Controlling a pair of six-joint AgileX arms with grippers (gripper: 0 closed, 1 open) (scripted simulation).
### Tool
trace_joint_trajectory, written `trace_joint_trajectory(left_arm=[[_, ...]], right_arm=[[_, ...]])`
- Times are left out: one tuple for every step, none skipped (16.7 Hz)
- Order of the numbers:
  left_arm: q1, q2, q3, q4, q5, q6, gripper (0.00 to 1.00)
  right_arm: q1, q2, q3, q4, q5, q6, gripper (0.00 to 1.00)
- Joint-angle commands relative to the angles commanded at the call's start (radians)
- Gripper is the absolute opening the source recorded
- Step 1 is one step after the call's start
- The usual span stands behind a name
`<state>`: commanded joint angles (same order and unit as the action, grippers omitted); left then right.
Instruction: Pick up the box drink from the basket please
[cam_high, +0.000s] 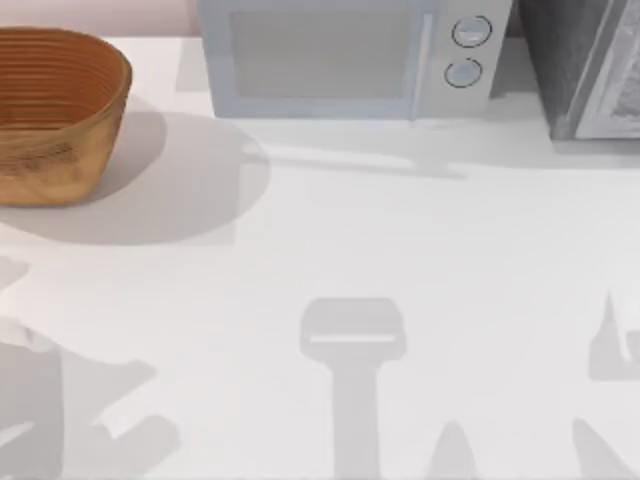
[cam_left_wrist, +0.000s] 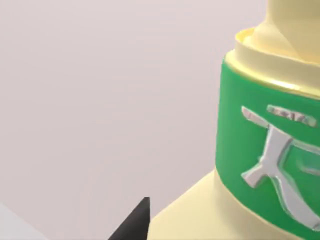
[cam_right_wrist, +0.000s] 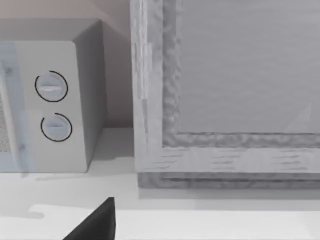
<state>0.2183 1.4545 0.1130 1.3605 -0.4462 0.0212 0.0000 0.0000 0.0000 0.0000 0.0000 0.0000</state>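
- Standing at the table's (cam_high: 330, 240) far left, the basket (cam_high: 55, 110) is seen beside the microwave (cam_high: 345, 55).
- A bottle (cam_left_wrist: 260, 150) is seen close before the left wrist camera — whether either gripper's fingers are parted cannot be told.

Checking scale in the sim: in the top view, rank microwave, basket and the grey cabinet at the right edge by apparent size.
1. Microwave, largest.
2. Basket, clearly smaller.
Grey cabinet: cut off by the top view's right edge, so its size against the other two is unsure; the visible part looks similar to the basket.
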Motion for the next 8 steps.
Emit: trace_joint_trajectory(left_arm=[[0.0, 0.0, 0.0, 0.0, 0.0, 0.0, 0.15], [0.0, 0.0, 0.0, 0.0, 0.0, 0.0, 0.23], [0.0, 0.0, 0.0, 0.0, 0.0, 0.0, 0.3], [0.0, 0.0, 0.0, 0.0, 0.0, 0.0, 0.38], [0.0, 0.0, 0.0, 0.0, 0.0, 0.0, 0.45], [0.0, 0.0, 0.0, 0.0, 0.0, 0.0, 0.53], [0.0, 0.0, 0.0, 0.0, 0.0, 0.0, 0.6], [0.0, 0.0, 0.0, 0.0, 0.0, 0.0, 0.68]], right_arm=[[0.0, 0.0, 0.0, 0.0, 0.0, 0.0, 1.0], [0.0, 0.0, 0.0, 0.0, 0.0, 0.0, 1.0], [0.0, 0.0, 0.0, 0.0, 0.0, 0.0, 1.0], [0.0, 0.0, 0.0, 0.0, 0.0, 0.0, 1.0], [0.0, 0.0, 0.0, 0.0, 0.0, 0.0, 1.0], [0.0, 0.0, 0.0, 0.0, 0.0, 0.0, 1.0], [0.0, 0.0, 0.0, 0.0, 0.0, 0.0, 1.0], [0.0, 0.0, 0.0, 0.0, 0.0, 0.0, 1.0]])
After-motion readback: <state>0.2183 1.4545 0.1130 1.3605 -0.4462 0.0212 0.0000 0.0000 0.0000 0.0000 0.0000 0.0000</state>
